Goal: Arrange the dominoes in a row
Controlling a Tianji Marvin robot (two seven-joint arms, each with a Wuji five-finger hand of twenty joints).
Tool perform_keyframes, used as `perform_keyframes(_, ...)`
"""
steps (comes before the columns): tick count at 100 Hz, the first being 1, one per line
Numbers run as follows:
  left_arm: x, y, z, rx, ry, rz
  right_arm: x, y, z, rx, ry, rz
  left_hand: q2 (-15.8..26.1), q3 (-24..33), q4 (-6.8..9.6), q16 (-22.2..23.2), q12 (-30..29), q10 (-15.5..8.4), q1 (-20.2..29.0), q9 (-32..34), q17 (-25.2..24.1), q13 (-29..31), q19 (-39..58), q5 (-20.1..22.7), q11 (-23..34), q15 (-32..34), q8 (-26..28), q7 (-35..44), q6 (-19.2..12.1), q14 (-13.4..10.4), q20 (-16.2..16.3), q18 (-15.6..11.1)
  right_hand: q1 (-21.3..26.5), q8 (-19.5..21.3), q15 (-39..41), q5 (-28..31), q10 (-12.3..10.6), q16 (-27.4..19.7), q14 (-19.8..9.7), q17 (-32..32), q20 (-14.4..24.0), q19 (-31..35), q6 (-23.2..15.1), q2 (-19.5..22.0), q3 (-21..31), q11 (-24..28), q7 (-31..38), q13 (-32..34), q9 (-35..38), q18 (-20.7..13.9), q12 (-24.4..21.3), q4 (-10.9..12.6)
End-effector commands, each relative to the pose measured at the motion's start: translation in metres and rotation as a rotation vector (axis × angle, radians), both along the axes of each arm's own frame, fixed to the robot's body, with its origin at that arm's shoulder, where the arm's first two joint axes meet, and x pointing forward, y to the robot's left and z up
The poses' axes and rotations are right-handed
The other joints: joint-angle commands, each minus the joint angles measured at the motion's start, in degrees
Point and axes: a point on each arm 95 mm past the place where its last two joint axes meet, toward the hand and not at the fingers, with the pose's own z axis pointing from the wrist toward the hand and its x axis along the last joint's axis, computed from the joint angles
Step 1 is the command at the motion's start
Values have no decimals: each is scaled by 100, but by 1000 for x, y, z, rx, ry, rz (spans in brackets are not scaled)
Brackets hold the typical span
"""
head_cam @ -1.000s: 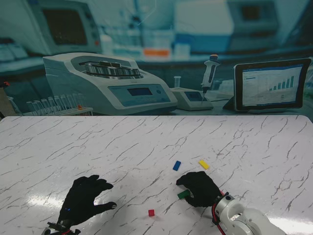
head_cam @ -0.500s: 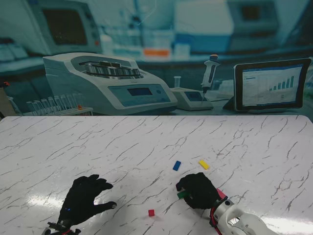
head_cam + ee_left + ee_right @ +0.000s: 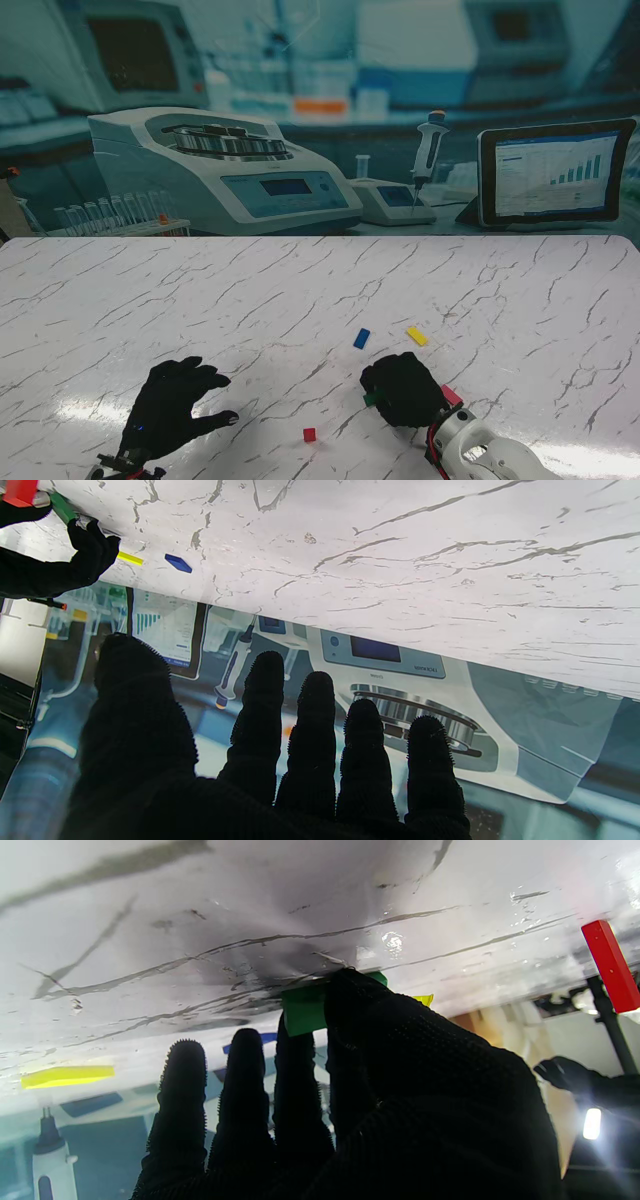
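Marble-patterned bench (image 3: 320, 290), seen from the stand. Nearest, by the near edge left of centre: left hand (image 3: 172, 408) in a black glove, palm down, fingers (image 3: 265, 700) spread apart and holding nothing. Right of it, close to the near edge near the middle: small red domino (image 3: 309, 435), standing free on the bench, well apart from both hands. Further right along the near edge: right hand (image 3: 403, 388), also black-gloved, fingers curled and clamped on the green domino (image 3: 369, 399), of which only a sliver shows at the fingertips; in the right wrist view, green domino (image 3: 304, 1012) pinched between thumb and a finger, at or just above the marble surface, contact not determinable. Pink-red piece (image 3: 451, 395) beside the right wrist, identity unclear. Slightly farther toward the bench centre, just beyond the right hand: blue domino (image 3: 361, 338) and yellow domino (image 3: 417, 336), both lying flat, near each other but not touching. Beyond the far edge of the bench: backdrop showing a centrifuge (image 3: 220, 170), a pipette (image 3: 428, 145) on its stand, and a tablet screen (image 3: 556, 173) with a chart.
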Motion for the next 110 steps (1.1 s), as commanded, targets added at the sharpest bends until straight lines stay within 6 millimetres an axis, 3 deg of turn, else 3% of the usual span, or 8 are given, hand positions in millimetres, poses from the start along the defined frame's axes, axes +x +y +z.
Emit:
perform_keyframes(1,-3,-3,-3,-18,15,-19,-10,0,-14,-11,39,-3,235,-35,-13,43,79,-116,-47,112,2,101,129,28,63,41,81,33,-68,-125,92,-17,526,302,134,170,87,95,100,-25,-40,166,-241,-165,118,232,797,-6,109,162,141,-96)
perform_keyframes(41,-3,-3,-3,-15,19,-17,-11,0,-12,11,14,-23,258,-39,-13,51,84,-122,9,134,10,129,153,30,80,52,77,86,-79,-134,103,1,475,408,502,220,129,290,193,-122,-73,303,-312,-175,149,564,1071,177,284,398,502,-97)
perform_keyframes(110,-3,-2,-3,-4,19,-13,-10,-1,-6,45,-1,-9,208,-40,-3,59,84,-114,34,122,-3,123,166,11,82,41,59,104,-87,-123,109,13,202,111,398,-83,308,296,302,-332,-169,247,-149,-63,-146,208,627,-118,-40,456,293,18)
